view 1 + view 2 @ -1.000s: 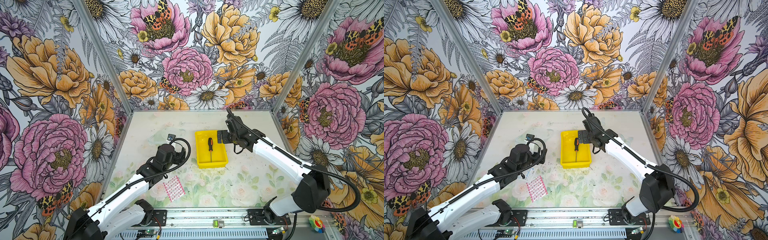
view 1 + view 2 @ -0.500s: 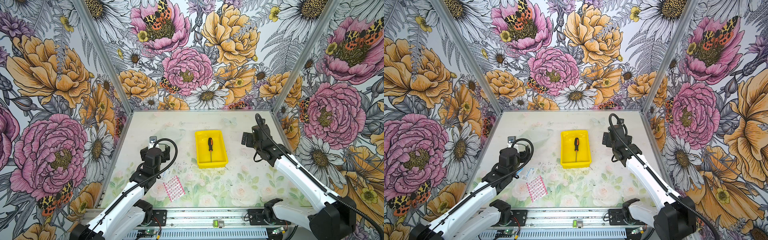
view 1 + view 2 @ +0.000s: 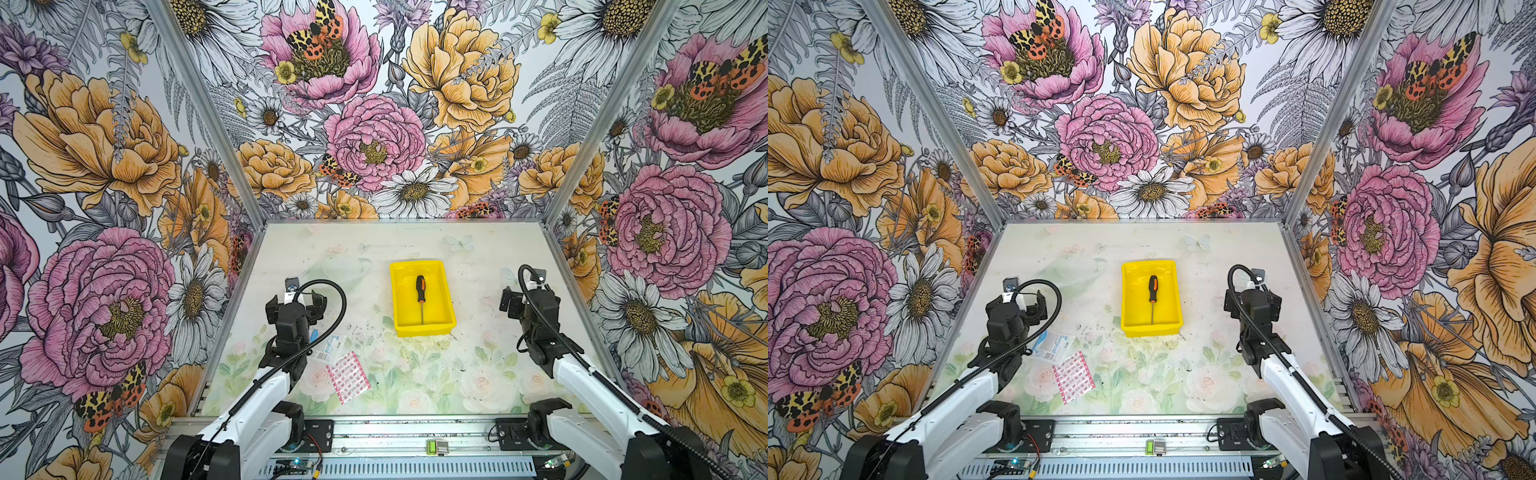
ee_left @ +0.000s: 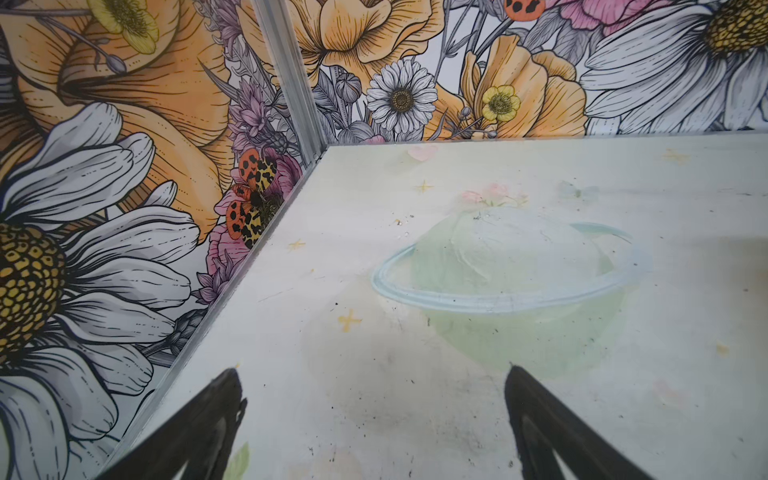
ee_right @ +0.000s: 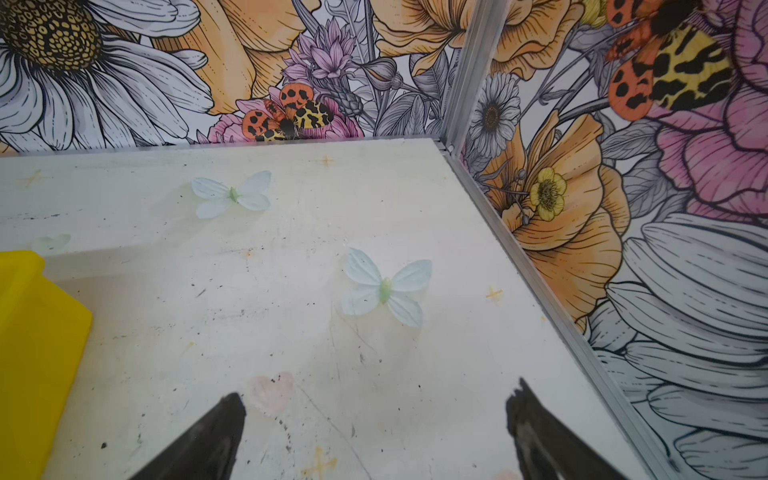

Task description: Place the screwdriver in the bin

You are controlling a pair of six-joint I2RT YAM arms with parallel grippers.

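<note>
One slim screwdriver with an orange-and-black handle and a thin metal shaft (image 3: pixel 420 297) lay flat inside the single shallow, bright yellow plastic bin (image 3: pixel 424 330). Both top views showed its handle toward the back wall and its tip toward the bin's near wall. No gripper touched it.

The bin sat on the pale, flower-printed table (image 3: pixel 478 257) between the two white-and-black robot arms (image 3: pixel 1283 374), well apart from each.

The left gripper (image 4: pixel 372 372) pointed over bare tabletop near the left floral wall (image 4: pixel 104 187). Its two black fingers (image 4: pixel 216 407) were spread wide with nothing between them.

The right gripper (image 5: pixel 378 390) pointed over bare tabletop near the opposite wall. Its two fingers were equally wide apart and empty, and one corner of the yellow bin (image 5: pixel 25 332) showed at the edge of its wrist view.

Two flat packets lay on the table just beside each other, close to the left arm and well apart from the bin. One was a white-and-blue sachet (image 3: pixel 1052 347). The other was a clear packet patterned in pink (image 3: pixel 1074 376).
</note>
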